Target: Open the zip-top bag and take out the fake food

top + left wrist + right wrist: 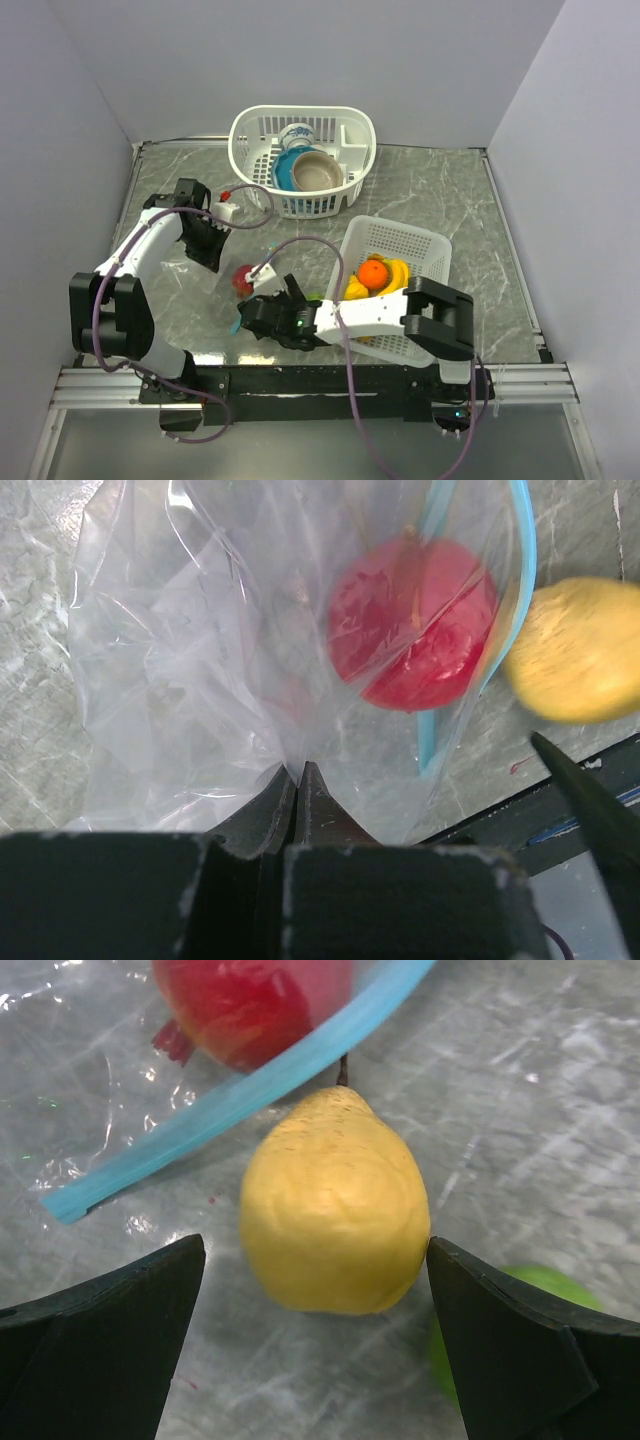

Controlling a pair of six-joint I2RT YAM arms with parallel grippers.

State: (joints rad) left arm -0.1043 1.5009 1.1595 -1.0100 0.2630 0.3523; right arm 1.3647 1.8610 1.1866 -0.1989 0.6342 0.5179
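1. Currently the left hand [297, 780] is closed, pinching a fold of the zip-top bag [180, 660], which lies on the tabletop [520, 1090].
2. The right hand [312, 1260] is open. Its jaws stand on either side of the yellow fruit [335, 1210] without touching it. This fruit lies on the tabletop just outside the zip strip [250, 1090].
3. The red fruit [415, 620] appears to sit inside the bag, close to the mouth, and is not yet removed.
4. Risk: the yellow fruit is tapered. A closure near its narrow end could squeeze it out sideways, toward the green piece [545, 1285] just beside it.
5. Risk: the loose end of the zip strip lies near one jaw. A low or offset closure could trap the strip and drag the bag.
6. Risk: the left pinch holds thin film only. Any pull on the bag could slip it free.
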